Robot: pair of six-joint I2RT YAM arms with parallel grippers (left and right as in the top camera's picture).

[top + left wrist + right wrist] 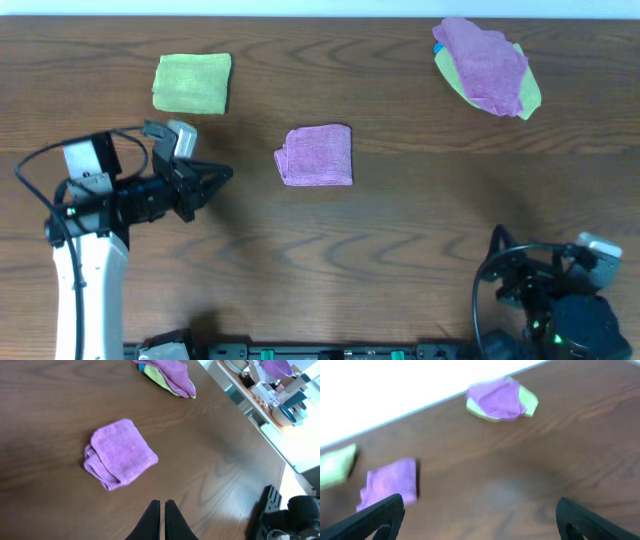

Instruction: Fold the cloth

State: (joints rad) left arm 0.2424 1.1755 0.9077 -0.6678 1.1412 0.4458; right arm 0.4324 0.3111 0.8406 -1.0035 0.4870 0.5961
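The purple-pink cloth (pixel 318 155) lies folded into a small square at the middle of the table, its loose edges bunched on its left side. It also shows in the left wrist view as the cloth (pixel 120 453) and, blurred, in the right wrist view as the cloth (pixel 390 483). My left gripper (pixel 222 175) hovers shut and empty to the left of it, fingertips pointing at it with a gap between; in its own view the left gripper (pixel 162 503) holds nothing. My right gripper (pixel 480 510) stands open and empty, folded back at the table's near right corner.
A light green folded cloth (pixel 192 82) lies at the far left. A pile of purple, green and blue cloths (pixel 487 67) sits at the far right. The right arm takes up the near right corner. Shelves with containers (pixel 272 385) stand beyond the table edge.
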